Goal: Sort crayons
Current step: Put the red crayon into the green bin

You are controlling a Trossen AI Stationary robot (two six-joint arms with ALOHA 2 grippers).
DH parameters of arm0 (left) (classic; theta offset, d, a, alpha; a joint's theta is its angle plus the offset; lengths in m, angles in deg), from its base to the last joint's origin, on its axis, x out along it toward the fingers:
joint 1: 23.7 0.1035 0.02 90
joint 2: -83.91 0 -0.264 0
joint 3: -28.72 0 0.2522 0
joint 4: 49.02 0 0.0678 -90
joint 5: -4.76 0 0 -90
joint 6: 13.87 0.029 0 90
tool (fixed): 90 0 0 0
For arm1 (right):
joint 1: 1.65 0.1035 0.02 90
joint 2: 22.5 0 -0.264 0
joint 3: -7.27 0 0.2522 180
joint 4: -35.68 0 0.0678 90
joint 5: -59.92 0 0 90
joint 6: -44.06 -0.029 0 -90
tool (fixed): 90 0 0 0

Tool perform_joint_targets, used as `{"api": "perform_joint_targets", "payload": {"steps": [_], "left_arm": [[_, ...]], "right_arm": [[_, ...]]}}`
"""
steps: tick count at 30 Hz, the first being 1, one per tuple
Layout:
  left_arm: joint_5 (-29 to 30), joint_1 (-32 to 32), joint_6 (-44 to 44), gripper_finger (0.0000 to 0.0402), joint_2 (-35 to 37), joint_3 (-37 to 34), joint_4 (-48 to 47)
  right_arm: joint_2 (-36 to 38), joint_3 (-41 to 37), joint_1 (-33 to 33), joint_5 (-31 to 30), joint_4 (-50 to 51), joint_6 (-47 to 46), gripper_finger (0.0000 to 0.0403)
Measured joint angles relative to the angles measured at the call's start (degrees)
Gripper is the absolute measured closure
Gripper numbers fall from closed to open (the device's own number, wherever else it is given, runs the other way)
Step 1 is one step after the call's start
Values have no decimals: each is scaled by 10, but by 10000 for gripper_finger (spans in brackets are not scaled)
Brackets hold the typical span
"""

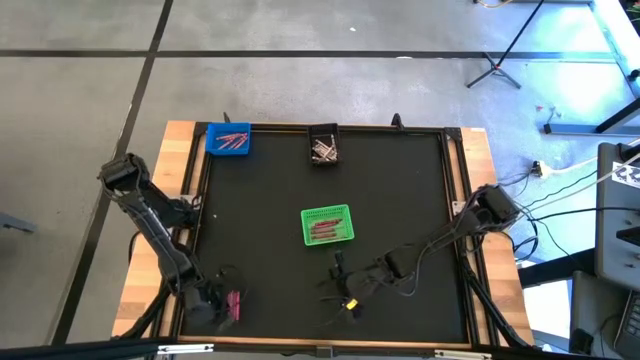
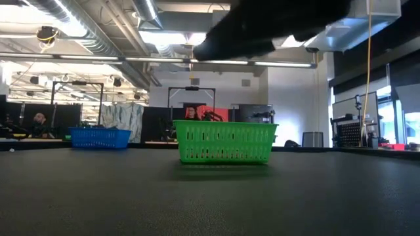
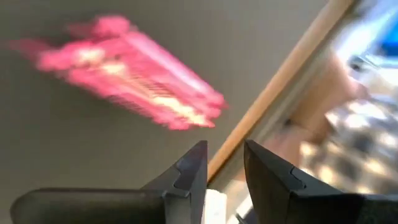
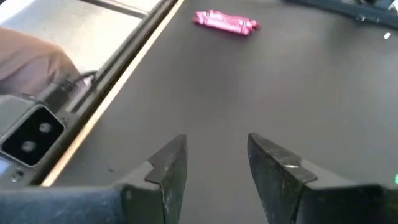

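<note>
Left fingers: left gripper (image 3: 222, 180) stood apart, holding nothing.
Right fingers: right gripper (image 4: 214, 171) open, empty.
Crayons: loose pink crayons (image 1: 234, 305) lay just beside the left gripper, well clear of the green bin (image 1: 327, 226), near the table's edge.
Risk: I'd judge a sloppy approach could nudge them against the rim.
Pose: left arm bent low; right stretched toward the green bin.
</note>
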Motion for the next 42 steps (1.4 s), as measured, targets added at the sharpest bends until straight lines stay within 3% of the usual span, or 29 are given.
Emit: {"api": "perform_joint_targets", "payload": {"steps": [5,9,15,33,42], "left_arm": [[36,0,-101,305,-1,0,-99],[30,-1,-115,305,-4,0,-130],[63,-1,-115,305,-10,0,-132],[31,-2,-60,307,-34,0,-148],[31,-3,-20,360,-40,2,-174]], "right_arm": [[-12,0,0,0,0,0,237],[-12,0,0,0,-1,-1,237],[-12,0,0,0,-1,-1,237],[-12,0,0,-1,-2,-1,237],[-12,0,0,-1,-2,-1,237]]}}
